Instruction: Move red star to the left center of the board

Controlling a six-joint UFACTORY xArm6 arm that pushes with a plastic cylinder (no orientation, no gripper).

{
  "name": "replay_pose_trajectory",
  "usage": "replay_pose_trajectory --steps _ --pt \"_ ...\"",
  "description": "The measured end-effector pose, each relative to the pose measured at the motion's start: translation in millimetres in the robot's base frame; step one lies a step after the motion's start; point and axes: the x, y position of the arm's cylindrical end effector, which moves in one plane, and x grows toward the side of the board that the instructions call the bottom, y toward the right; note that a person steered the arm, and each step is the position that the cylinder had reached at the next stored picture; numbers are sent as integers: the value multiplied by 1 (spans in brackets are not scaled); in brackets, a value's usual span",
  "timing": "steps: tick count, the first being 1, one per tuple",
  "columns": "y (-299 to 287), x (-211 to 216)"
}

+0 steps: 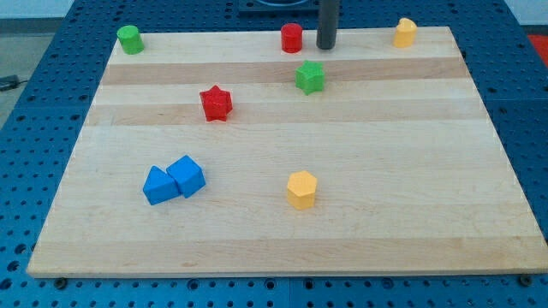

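The red star [217,103] lies on the wooden board [282,248], left of centre in the upper half. My tip [326,47] is at the view's top edge of the board, right of the red cylinder [292,38] and above the green star [310,77]. The tip is well up and to the right of the red star, touching no block.
A green cylinder [130,39] stands at the top left corner. A yellow block [405,32] stands at the top right. Two blue blocks [160,186] [187,175] touch each other at lower left. A yellow hexagonal block [301,189] sits below centre.
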Motion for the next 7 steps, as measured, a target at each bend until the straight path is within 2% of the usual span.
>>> replay_pose_trajectory --steps 2,3,5,6,7 --pt "-23 10" --pt "-7 31" --pt "1 36" --pt "17 56" --pt "25 104"
